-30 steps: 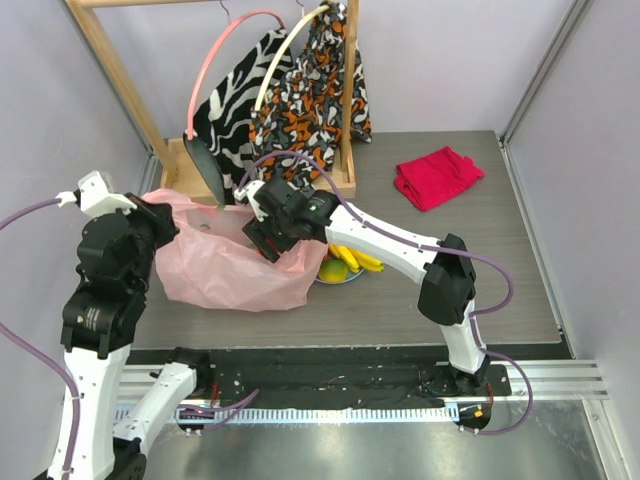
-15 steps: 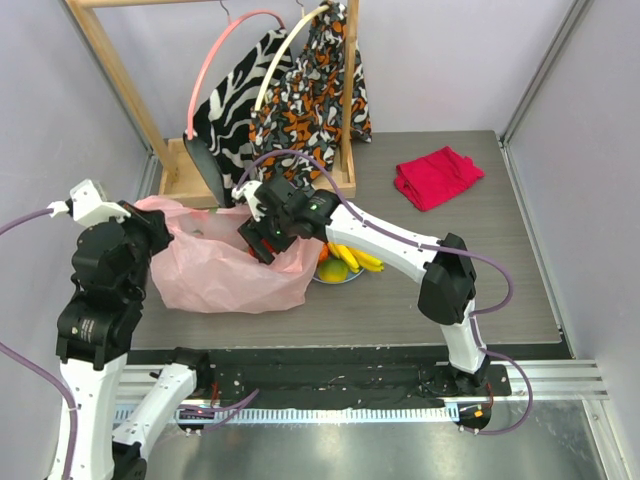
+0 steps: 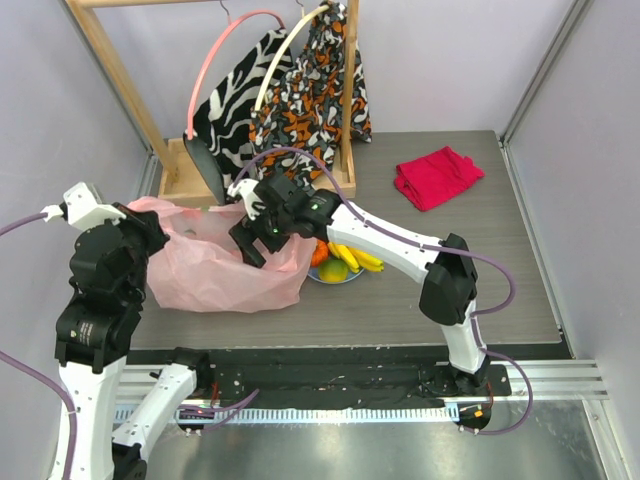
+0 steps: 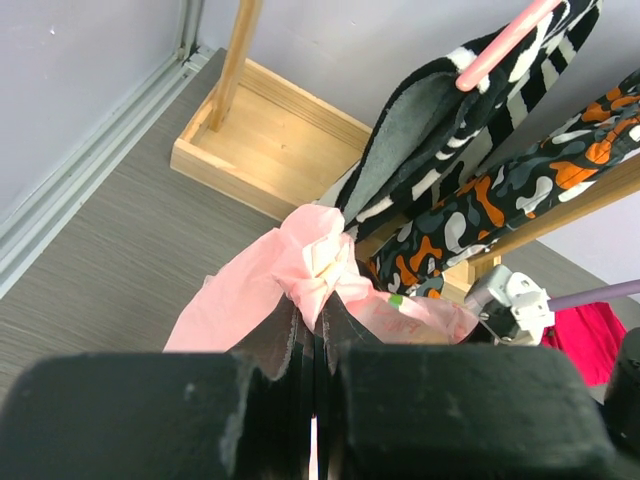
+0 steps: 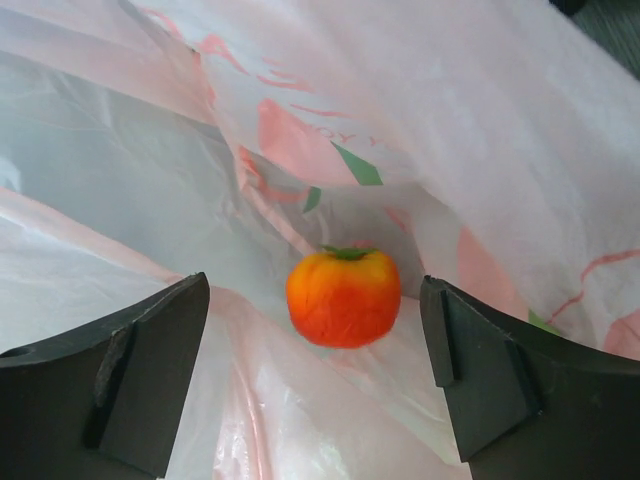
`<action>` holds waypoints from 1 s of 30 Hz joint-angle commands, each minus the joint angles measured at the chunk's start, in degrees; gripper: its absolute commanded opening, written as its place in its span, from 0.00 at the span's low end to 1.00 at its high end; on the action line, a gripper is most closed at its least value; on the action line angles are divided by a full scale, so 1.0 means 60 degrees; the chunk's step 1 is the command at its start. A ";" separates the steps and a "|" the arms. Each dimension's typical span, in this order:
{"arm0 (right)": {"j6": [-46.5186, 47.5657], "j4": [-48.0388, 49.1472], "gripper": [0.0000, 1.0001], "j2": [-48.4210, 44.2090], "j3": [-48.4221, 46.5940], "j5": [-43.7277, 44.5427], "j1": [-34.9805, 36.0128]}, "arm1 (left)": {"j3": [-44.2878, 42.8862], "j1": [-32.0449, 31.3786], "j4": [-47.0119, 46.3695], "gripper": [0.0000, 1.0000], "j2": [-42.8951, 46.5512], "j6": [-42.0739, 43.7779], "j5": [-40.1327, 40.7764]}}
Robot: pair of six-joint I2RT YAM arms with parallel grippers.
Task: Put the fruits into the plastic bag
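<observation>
The pale-pink plastic bag [image 3: 210, 275] lies at the left of the table. My left gripper [image 3: 150, 225] is shut on a bunched edge of the bag [image 4: 312, 262] and holds it up. My right gripper [image 3: 248, 248] is open inside the bag's mouth. In the right wrist view a red-orange tomato [image 5: 343, 298] lies free on the bag's inner film [image 5: 450, 130], between my spread fingers [image 5: 130, 370] and touching neither. The bananas [image 3: 357, 259], the orange [image 3: 319, 255] and the green-yellow fruit [image 3: 335, 270] sit on the blue plate [image 3: 347, 279] just right of the bag.
A wooden clothes rack base [image 3: 195, 165] stands behind the bag, with patterned garments [image 3: 310, 95] hanging on it. The same garments [image 4: 470, 190] hang close past my left gripper. A folded red cloth [image 3: 437, 177] lies at the back right.
My right gripper has moved left in the bag's mouth. My left arm has shifted a little left, still gripping the bag's edge.
</observation>
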State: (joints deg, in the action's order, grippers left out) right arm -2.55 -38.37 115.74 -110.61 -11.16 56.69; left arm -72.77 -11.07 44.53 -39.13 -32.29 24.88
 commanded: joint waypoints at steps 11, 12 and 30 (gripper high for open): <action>-0.1127 0.2904 0.91 -0.2063 0.0007 -0.1771 0.0030 | 0.0088 0.0058 -0.0699 0.00 -0.0128 0.0138 0.0321; -0.1462 0.3126 0.90 -0.2166 0.0007 -0.2034 0.0030 | 0.0088 0.0072 -0.0699 0.00 -0.0171 0.0138 0.0291; -0.2960 0.2985 0.72 -0.5212 0.2554 0.0261 -0.3616 | -0.0015 0.0058 -0.0698 0.00 -0.0376 0.0138 0.0453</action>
State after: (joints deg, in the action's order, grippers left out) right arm -18.37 -15.62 87.33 -98.26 -17.21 40.49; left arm -72.40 -11.05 43.11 -40.73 -32.12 26.02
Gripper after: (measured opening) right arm 0.731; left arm 0.017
